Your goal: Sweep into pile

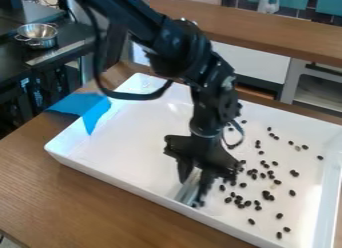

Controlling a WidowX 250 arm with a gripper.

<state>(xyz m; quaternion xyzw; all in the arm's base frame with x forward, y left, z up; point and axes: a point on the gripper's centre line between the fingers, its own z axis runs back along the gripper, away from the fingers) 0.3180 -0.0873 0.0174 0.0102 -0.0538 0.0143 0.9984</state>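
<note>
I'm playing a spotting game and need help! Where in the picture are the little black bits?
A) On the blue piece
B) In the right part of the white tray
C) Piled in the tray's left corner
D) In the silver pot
B, because the little black bits lie scattered in the white tray, mostly to the right of the gripper.

White rectangular tray [137,147]: bottom-right corner cropped. Inside it, silver-grey flat tool [190,186]: top hidden by black two-finger gripper [192,192].
</note>
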